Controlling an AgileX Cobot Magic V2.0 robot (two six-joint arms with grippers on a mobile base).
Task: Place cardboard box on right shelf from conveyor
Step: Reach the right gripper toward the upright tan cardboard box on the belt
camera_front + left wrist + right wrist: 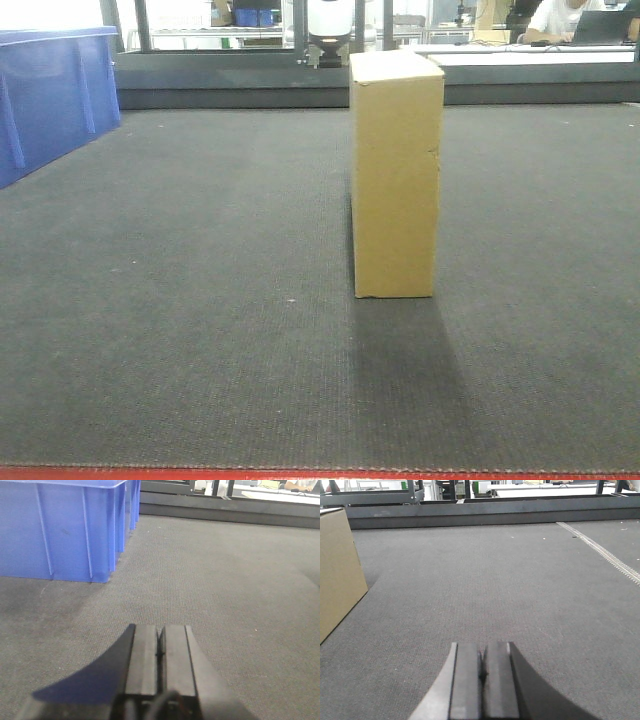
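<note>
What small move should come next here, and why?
Probably open the right gripper and swing it toward the cardboard box: its jaws are shut and empty, while the box stands upright on the conveyor, at the left edge of that wrist view.

The cardboard box [337, 575] runs off the left edge of the right wrist view. The blue bin [50, 95] is cut by the front view's left edge. Beyond the conveyor's [200, 300] far edge, a seated person [565, 18] is cropped at the top.

Dark grey conveyor [200, 300], red near edge. Cardboard box [396, 175] stands upright on it; blue bin [50, 95] well left of the box.
</note>
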